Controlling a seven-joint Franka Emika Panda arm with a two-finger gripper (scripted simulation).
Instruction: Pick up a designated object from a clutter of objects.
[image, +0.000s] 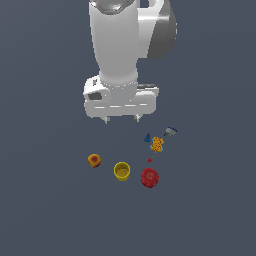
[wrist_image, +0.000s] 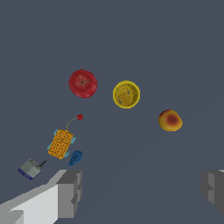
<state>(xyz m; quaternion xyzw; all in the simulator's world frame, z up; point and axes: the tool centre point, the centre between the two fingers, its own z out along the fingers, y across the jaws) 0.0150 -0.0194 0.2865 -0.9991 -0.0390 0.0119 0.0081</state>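
One ball (image: 94, 160), one cup (image: 122, 171), one red disc (image: 149, 177), one speckled block (image: 157, 144), one blue cone (image: 147, 137), one grey piece (image: 171, 131).

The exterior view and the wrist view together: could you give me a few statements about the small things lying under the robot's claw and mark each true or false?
1. The gripper holds the orange-red ball with a yellow patch. False: its fingers are open and empty, above the floor, and the ball lies apart.
2. The yellow round cup lies between the ball and the red round disc. True.
3. The orange speckled block touches the yellow cup. False: bare floor separates them.
4. The tiny blue cone lies right beside the orange block. True.
5. The small grey-blue piece sits inside the cup. False: it lies on the floor beyond the block.
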